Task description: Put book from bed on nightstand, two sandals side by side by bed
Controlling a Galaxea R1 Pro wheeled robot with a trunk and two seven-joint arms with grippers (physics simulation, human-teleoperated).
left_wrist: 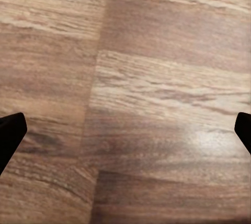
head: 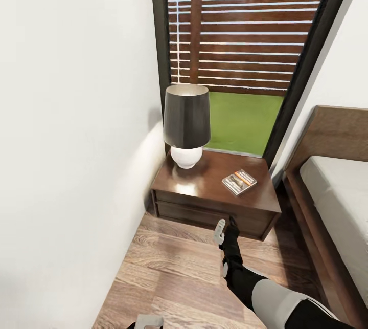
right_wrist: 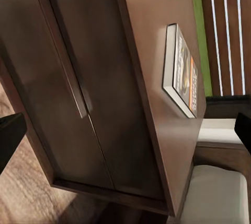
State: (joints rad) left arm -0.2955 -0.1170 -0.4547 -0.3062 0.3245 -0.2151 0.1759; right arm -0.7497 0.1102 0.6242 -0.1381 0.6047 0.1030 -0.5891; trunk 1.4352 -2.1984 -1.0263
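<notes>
Book: the book (head: 239,182) lies flat on top of the nightstand (head: 204,185), toward its end nearest the bed, with nothing touching it; the right wrist view shows it (right_wrist: 184,72) close to the top's front edge.
Nightstand: it stands in the corner between the white wall (head: 66,114) and the bed (head: 332,201), under the tall window (head: 245,37); its drawer front (right_wrist: 78,93) faces the robot.
Lamp: a lamp (head: 186,124) with a dark shade and round white base sits on the nightstand's wall-side end, well apart from the book.
Right arm: it stretches forward and low over the wood floor (head: 174,267), the right gripper (head: 225,231) raised just in front of the drawer front, below the level of the top, and holding nothing.
Right jaws: apart; the dark fingertips (right_wrist: 9,135) sit at opposite edges of the wrist view, with nothing between them.
Left arm: the left gripper (left_wrist: 125,130) points straight down at bare floor planks.
Left jaws: spread wide, with only floor between the tips.
</notes>
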